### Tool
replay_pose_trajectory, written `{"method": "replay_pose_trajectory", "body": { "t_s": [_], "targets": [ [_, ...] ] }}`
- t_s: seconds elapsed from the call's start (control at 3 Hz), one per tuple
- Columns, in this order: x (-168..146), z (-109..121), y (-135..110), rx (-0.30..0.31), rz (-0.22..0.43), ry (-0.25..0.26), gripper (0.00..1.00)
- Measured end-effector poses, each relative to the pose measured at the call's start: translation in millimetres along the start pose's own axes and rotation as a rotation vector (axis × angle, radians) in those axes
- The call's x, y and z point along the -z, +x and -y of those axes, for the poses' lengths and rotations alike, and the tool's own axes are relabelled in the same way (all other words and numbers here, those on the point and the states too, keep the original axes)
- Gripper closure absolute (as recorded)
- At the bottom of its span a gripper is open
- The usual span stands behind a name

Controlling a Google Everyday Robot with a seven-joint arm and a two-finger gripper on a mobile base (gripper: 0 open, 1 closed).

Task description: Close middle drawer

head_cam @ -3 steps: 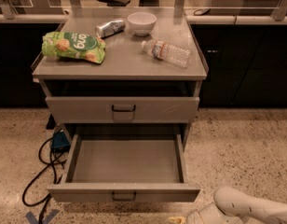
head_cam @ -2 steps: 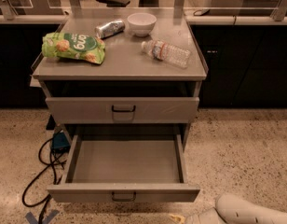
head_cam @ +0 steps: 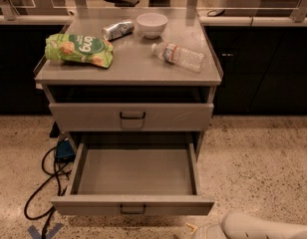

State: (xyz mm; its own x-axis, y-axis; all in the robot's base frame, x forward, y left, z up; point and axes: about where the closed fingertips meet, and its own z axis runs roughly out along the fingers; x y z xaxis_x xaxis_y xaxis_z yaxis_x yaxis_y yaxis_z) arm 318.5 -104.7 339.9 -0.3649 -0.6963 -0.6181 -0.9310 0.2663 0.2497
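The middle drawer (head_cam: 136, 171) is a wide shallow grey metal tray, pulled fully out toward me and bare inside. Its plain front panel (head_cam: 88, 205) has a small dark wire handle (head_cam: 132, 209). The upper grey drawer front (head_cam: 168, 116) above it is shut. My white arm (head_cam: 265, 228) lies low at the bottom right of the view. Only a small part of my gripper (head_cam: 192, 229) shows at the bottom edge, just below and right of the middle drawer's front panel, apart from the handle.
The cabinet top (head_cam: 133, 68) bears a green snack bag (head_cam: 78, 49), a can (head_cam: 117, 30), a white bowl (head_cam: 152, 24) and a lying water bottle (head_cam: 178, 56). Black cables (head_cam: 41, 183) and blue tape (head_cam: 44, 230) lie on the speckled floor at the left.
My arm has sunk lower toward the bottom right edge of the view. The middle drawer stays pulled out as before.
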Motion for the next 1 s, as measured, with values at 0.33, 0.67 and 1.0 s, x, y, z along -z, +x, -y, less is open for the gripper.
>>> {"method": "replay_pose_trajectory", "body": {
  "t_s": [0.33, 0.67, 1.0],
  "targets": [
    [-31.9, 45.0, 13.1, -0.050, -0.040, 0.042, 0.00],
    [-55.7, 85.8, 8.8, -0.082, -0.024, 0.060, 0.00],
    [-58.8, 100.0, 0.5, -0.072, -0.006, 0.085, 0.00]
  ]
}}
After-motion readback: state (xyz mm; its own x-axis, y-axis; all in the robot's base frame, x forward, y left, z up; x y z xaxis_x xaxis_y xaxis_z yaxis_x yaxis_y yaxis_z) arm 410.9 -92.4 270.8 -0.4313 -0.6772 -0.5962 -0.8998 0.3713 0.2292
